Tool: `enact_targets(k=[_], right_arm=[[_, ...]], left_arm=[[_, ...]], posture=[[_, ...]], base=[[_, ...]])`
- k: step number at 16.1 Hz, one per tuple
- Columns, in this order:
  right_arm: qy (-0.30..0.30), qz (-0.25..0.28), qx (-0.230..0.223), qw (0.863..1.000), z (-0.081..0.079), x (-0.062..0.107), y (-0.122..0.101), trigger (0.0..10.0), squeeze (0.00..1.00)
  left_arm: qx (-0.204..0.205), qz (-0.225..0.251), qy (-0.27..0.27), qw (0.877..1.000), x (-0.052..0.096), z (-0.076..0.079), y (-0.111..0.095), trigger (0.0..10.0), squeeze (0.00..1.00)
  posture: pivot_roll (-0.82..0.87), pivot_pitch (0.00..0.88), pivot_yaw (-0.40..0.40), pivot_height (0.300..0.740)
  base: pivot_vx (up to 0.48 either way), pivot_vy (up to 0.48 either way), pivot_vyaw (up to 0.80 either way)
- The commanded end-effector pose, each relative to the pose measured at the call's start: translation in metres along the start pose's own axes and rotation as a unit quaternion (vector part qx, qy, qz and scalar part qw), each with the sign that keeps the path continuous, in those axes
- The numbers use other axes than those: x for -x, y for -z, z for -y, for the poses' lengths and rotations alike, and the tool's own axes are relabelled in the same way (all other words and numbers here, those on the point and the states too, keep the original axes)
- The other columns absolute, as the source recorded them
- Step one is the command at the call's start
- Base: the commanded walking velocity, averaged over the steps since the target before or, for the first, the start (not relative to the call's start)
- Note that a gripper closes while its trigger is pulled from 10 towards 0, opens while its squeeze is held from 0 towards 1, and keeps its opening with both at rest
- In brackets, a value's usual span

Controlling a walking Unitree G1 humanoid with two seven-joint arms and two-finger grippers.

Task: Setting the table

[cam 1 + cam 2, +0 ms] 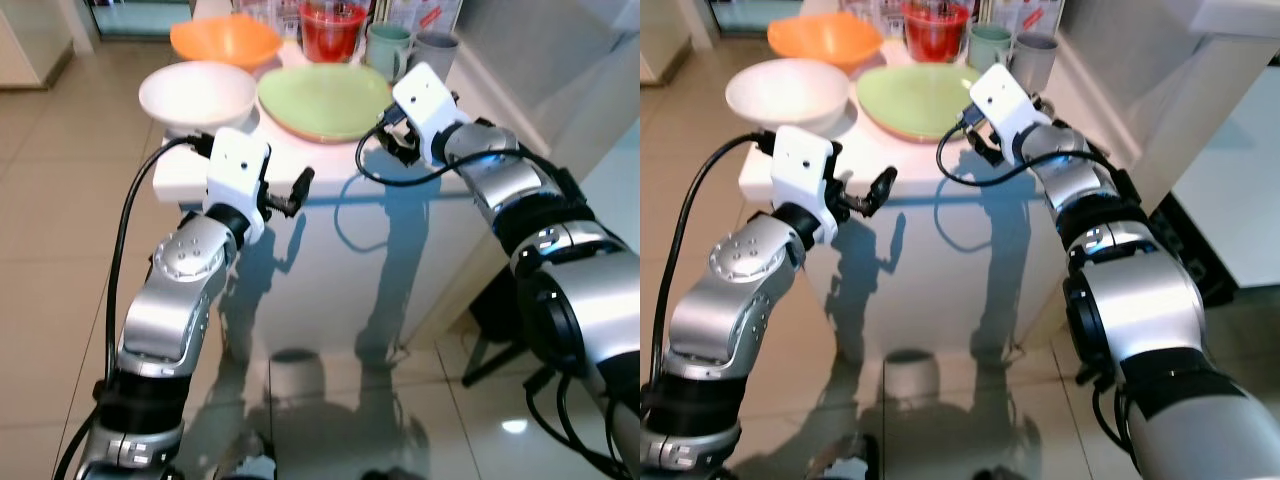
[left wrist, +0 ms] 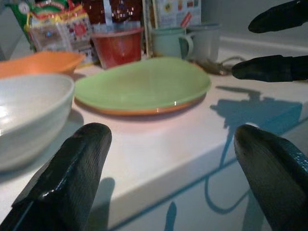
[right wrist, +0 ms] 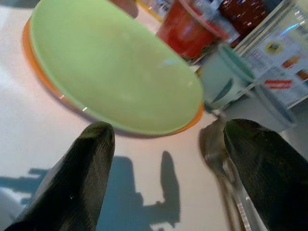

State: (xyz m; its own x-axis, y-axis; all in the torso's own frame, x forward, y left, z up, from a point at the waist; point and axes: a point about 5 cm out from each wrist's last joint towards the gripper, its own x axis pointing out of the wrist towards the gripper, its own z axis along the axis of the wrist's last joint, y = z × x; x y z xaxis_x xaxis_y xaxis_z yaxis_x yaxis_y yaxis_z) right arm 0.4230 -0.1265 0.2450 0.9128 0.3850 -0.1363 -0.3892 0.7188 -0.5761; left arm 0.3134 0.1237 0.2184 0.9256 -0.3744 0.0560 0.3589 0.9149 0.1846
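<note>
On the white counter (image 1: pixel 330 165), which stands on a glossy tiled floor (image 1: pixel 60 200), the tableware is gathered toward the far end. Largest of it is the green plate (image 1: pixel 325 98), lying flat near the counter's middle; in the wrist views an orange rim shows under its edge, so it seems to rest on an orange plate (image 3: pixel 43 79). To the robot's left of the green plate, and just beside it, sits a white bowl (image 1: pixel 198 93), upright. Beyond the green plate and to its left sits an orange bowl (image 1: pixel 226 40). Directly beyond the plate stands a red plastic cup (image 1: pixel 332 32), and to the right of that a pale green mug (image 1: pixel 388 48) and a grey mug (image 1: pixel 433 44), side by side. Printed food packets (image 2: pixel 53 30) stand behind the cups. Some metal cutlery (image 3: pixel 219 159) lies on the counter by the plate's right edge, near the mugs; what pieces they are I cannot tell.

The left gripper (image 2: pixel 173 168) hovers at the counter's near edge, pointed at the green plate, its fingers spread wide and holding nothing. The right gripper (image 3: pixel 168 166) hangs just over the counter at the plate's near right edge, fingers likewise wide apart and empty, close to the plate but not touching it.
</note>
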Motion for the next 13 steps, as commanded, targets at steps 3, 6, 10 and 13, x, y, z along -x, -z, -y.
enact_targets(k=[3, 6, 10, 13], right_arm=[[0.005, -0.003, 0.006, 1.000, 0.0048, 0.0020, 0.0018, 10.0, 0.00], [0.003, -0.003, 0.006, 1.000, 0.0038, 0.0018, 0.0023, 10.0, 0.00], [0.001, -0.004, 0.011, 1.000, 0.0038, 0.0018, 0.0018, 10.0, 0.00], [-0.002, -0.005, 0.030, 1.000, 0.0044, 0.0019, 0.0006, 10.0, 0.00]], left_arm=[[-0.002, 0.004, 0.005, 1.000, -0.0014, 0.0005, -0.0041, 10.0, 0.00], [-0.003, 0.005, 0.006, 1.000, -0.0010, 0.0007, -0.0041, 10.0, 0.00], [-0.004, 0.008, 0.005, 1.000, -0.0009, 0.0012, -0.0051, 10.0, 0.00], [-0.003, 0.009, 0.005, 1.000, -0.0007, 0.0022, -0.0055, 10.0, 0.00]], posture=[[0.18, 0.081, -0.041, 0.740], [0.18, 0.083, -0.042, 0.740], [0.18, 0.085, -0.043, 0.740], [0.18, 0.088, -0.042, 0.740]], base=[[0.480, 0.000, 0.00], [0.454, 0.000, 0.00], [0.000, 0.000, 0.00], [0.000, 0.000, 0.00]])
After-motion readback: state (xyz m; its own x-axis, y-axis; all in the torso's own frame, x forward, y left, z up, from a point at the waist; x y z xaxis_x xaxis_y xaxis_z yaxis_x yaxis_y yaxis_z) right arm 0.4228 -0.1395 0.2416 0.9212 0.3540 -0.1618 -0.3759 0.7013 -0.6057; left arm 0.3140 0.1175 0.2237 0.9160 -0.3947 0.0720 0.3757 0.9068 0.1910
